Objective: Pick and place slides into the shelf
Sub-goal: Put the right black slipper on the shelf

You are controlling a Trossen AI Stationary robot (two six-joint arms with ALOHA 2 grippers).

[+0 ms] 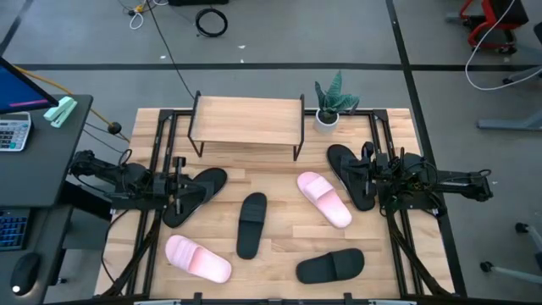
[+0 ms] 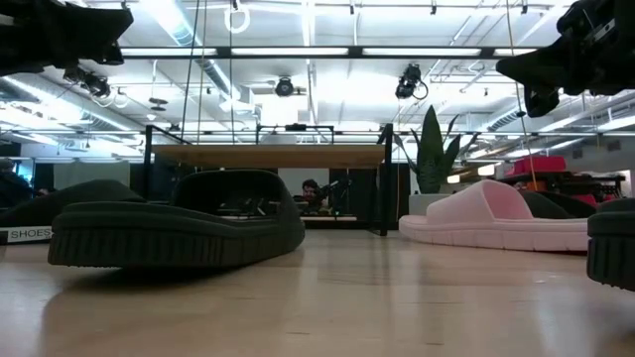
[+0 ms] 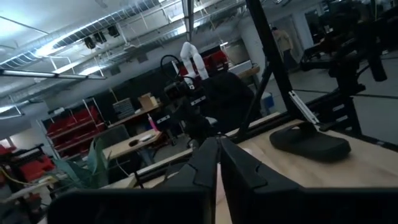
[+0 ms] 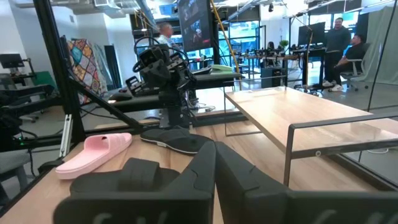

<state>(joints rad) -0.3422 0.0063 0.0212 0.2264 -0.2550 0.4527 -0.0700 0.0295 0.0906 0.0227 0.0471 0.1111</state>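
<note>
The shelf (image 1: 246, 114) stands at the table's far edge, a light plank top on thin black legs, also visible in the low view (image 2: 268, 155) and the right wrist view (image 4: 298, 112). Four slides and two flip-flops lie flat on the table. One black flip-flop (image 1: 207, 185) sits under my left gripper (image 1: 190, 185). The other (image 1: 345, 165) is under my right gripper (image 1: 360, 176). Pink slides lie right of centre (image 1: 323, 199) and near left (image 1: 197, 258). Black slides lie at centre (image 1: 251, 224) and near right (image 1: 330, 267). Both grippers are shut and hang raised above the table (image 2: 60, 30) (image 2: 575, 45).
A potted plant (image 1: 329, 103) stands beside the shelf's right end. Black frame rails run along both table sides (image 1: 157, 152) (image 1: 389, 229). A desk with a calculator (image 1: 13, 131) is off the left edge. People sit in the room beyond (image 4: 339, 37).
</note>
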